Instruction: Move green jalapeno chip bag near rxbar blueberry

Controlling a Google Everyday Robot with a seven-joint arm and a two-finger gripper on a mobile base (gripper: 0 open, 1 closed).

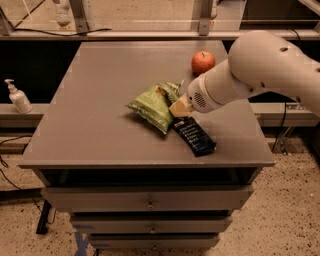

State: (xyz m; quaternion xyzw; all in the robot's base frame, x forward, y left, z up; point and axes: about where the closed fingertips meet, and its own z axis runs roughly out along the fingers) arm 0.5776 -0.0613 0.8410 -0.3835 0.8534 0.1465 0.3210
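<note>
Dim, warm light from above; the counter (100, 125) top reads matte grey-brown, and the floor (140, 12) beyond the far rail (150, 35) is the brightest patch. The white arm (260, 65) catches most of the light above the claw (180, 106), which sits low at the green jalapeno chip bag's (152, 102) right edge, soft shadow under both.
</note>
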